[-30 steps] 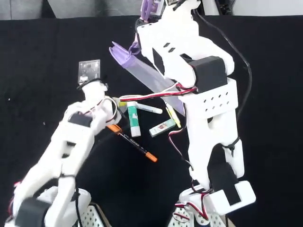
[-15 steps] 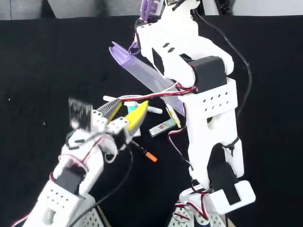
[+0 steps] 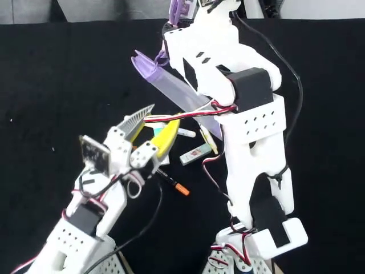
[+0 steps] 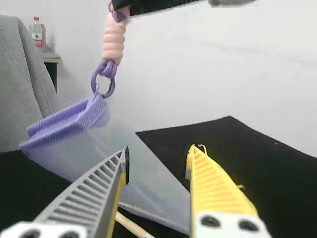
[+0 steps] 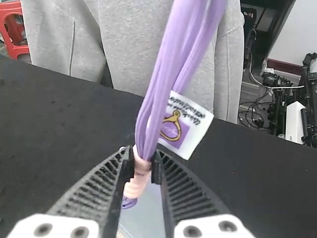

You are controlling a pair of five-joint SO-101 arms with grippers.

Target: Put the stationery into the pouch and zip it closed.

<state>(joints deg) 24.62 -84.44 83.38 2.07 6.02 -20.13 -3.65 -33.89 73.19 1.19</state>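
Note:
The translucent purple pouch (image 3: 171,85) hangs tilted above the black table, its open end (image 3: 145,63) toward the left. My right gripper (image 5: 141,159) is shut on the pink cord (image 5: 134,181) of the pouch's purple strap (image 5: 178,54), and it sits at the top of the high view (image 3: 183,10). My left gripper (image 3: 165,114) is open and empty, raised just below the pouch (image 4: 89,134), with its grey and yellow fingertips apart (image 4: 158,153). On the table lie an orange-tipped pen (image 3: 174,184), a green eraser (image 3: 195,153), a white marker (image 3: 185,132) and a yellow pen (image 3: 208,140).
The right arm's white body (image 3: 251,131) stands over the table's centre right, and red wires (image 3: 188,113) run across in front of the pouch. A white label (image 5: 185,124) hangs from the strap. Bare black cloth (image 3: 63,74) lies to the left.
My left arm has drawn back from the stationery and lifted. Its open gripper now points up at the pouch and covers the green glue stick. The right arm and pouch stayed still.

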